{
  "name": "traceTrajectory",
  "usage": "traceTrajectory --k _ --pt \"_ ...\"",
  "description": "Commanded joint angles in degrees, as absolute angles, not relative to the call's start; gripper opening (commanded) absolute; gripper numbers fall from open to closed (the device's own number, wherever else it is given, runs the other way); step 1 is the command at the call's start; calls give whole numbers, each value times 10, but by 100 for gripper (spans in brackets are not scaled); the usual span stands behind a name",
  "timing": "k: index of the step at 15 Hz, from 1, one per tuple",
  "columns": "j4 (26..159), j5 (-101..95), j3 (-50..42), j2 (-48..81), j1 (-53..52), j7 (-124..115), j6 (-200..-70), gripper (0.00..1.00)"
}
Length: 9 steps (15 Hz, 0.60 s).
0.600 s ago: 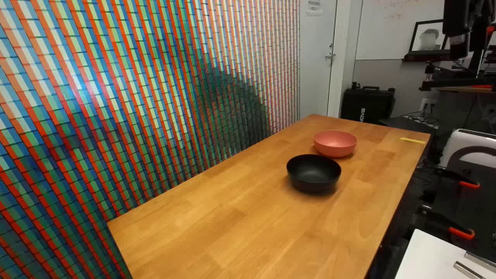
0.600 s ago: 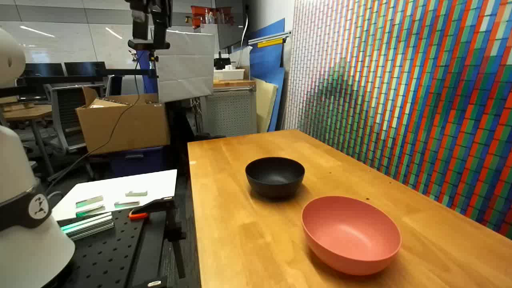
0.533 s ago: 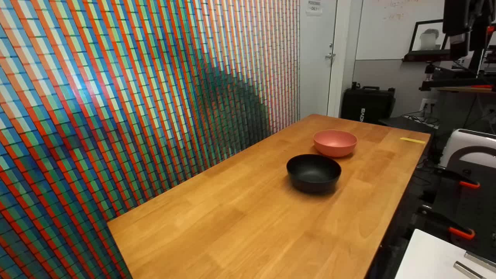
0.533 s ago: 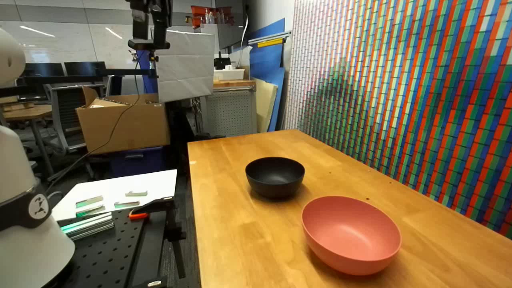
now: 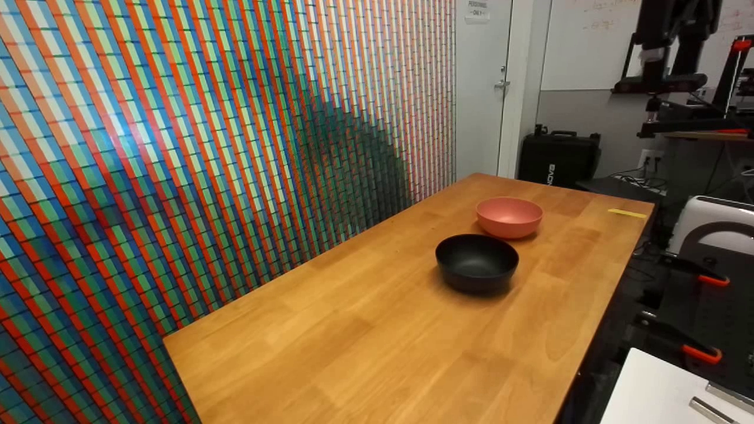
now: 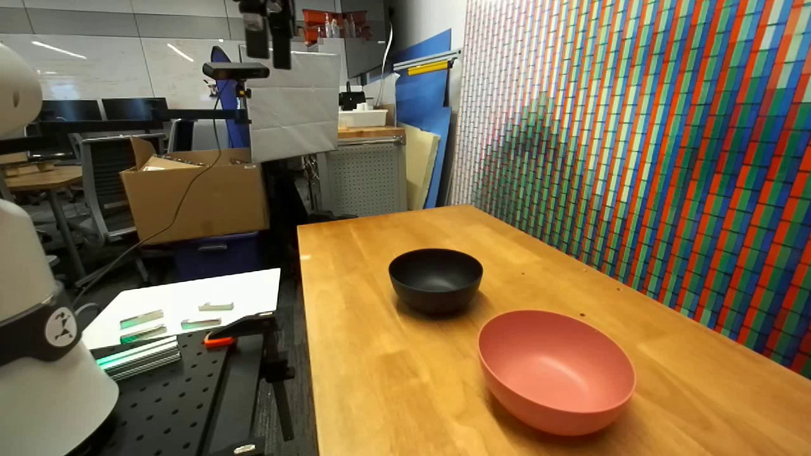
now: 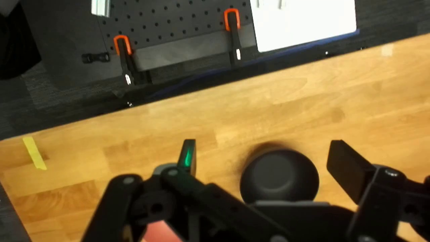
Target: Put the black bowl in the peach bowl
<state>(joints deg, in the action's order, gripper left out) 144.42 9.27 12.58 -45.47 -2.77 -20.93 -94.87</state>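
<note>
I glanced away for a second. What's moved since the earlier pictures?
The gripper has shifted toward the colourful wall in both exterior views. Nothing was taken hold of or let go. The black bowl and peach bowl stayed put.
</note>
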Motion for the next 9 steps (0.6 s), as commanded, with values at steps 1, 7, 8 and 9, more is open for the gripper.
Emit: traceTrajectory --k 1,7,8,9 --pt "1371 85 141 -359 5 -246 -1044 100" --pt "1261 43 197 -155 45 -329 -1164 100" --pt "1246 21 208 -120 49 -350 -1176 100" --pt "1231 -12 196 -83 28 -376 -1181 100"
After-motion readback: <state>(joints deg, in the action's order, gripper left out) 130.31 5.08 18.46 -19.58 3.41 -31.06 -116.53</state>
